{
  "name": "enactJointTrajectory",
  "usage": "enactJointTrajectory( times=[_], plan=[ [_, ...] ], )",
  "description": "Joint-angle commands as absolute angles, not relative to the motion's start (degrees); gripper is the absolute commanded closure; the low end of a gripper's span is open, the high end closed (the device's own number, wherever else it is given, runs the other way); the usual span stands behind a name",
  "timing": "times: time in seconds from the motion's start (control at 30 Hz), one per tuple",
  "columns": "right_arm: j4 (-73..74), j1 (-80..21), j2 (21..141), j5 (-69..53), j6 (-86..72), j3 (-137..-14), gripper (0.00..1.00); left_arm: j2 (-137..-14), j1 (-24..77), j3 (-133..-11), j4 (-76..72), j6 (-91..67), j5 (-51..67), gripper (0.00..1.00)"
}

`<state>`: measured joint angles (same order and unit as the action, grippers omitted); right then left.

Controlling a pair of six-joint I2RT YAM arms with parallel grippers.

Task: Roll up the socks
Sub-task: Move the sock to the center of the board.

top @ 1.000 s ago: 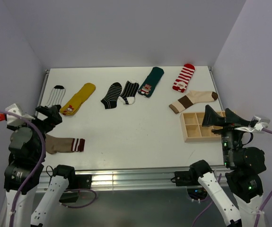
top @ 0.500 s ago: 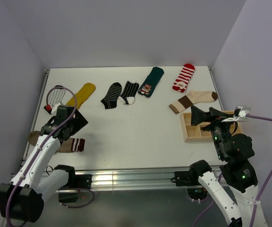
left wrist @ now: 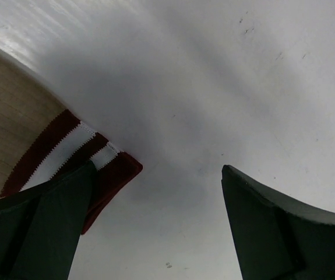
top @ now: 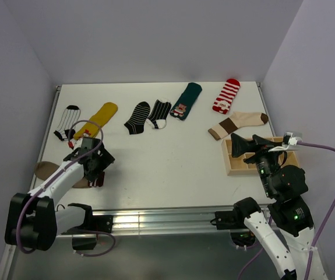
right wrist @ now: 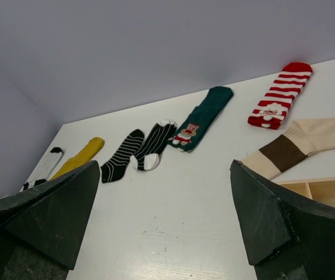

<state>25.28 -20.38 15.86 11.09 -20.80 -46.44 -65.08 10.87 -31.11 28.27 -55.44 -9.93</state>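
Note:
A brown sock (top: 46, 170) with a red-and-white striped cuff (left wrist: 95, 158) lies at the table's front left. My left gripper (top: 99, 168) hangs low over that cuff, open; in the left wrist view (left wrist: 157, 170) its left finger overlaps the cuff's edge and bare table shows between the fingers. My right gripper (top: 243, 140) stands open above the wooden tray (top: 236, 167), holding nothing (right wrist: 165, 164). A cream sock with brown bands (top: 237, 124) lies just beyond the tray. Two black socks with white lines (top: 137, 117) (top: 159, 112) lie at the back centre.
Along the back lie a white striped sock (top: 67, 121), a yellow sock (top: 97, 119), a green sock (top: 187, 100) and a red-and-white striped sock (top: 226, 95). Walls close in the table on three sides. A purple cable (top: 328, 175) loops off the right arm.
The left arm has swung from the table's left edge inward and down onto the brown sock's cuff. The right gripper has shifted slightly left over the tray. Both stay open.

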Motion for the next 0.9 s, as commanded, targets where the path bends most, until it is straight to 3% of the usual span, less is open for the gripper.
enactJointTrajectory(
  times=[0.0, 0.23, 0.43, 0.67, 0.87],
  plan=[
    [22.4, -20.7, 14.5, 11.0, -21.3, -45.8, 0.00, -67.7, 12.3, -30.8, 21.7, -56.8, -7.0, 0.05],
    [22.7, -20.7, 14.0, 11.3, -21.3, -45.4, 0.00, -80.4, 23.5, -36.6, 17.1, -58.2, -5.5, 0.04],
    [23.2, -20.7, 14.7, 10.2, -21.1, -45.7, 0.00, -90.8, 36.5, -48.6, 20.6, -59.0, -7.5, 0.03],
    [22.9, -20.7, 16.7, 5.9, -22.2, -45.0, 0.00, -90.7, 49.1, -61.5, 29.8, -50.7, -20.9, 0.03],
    [20.0, -20.7, 19.0, -0.4, -23.0, -43.1, 0.00, -86.9, 50.2, -55.4, 27.3, -47.8, -25.3, 0.10]
  ],
)
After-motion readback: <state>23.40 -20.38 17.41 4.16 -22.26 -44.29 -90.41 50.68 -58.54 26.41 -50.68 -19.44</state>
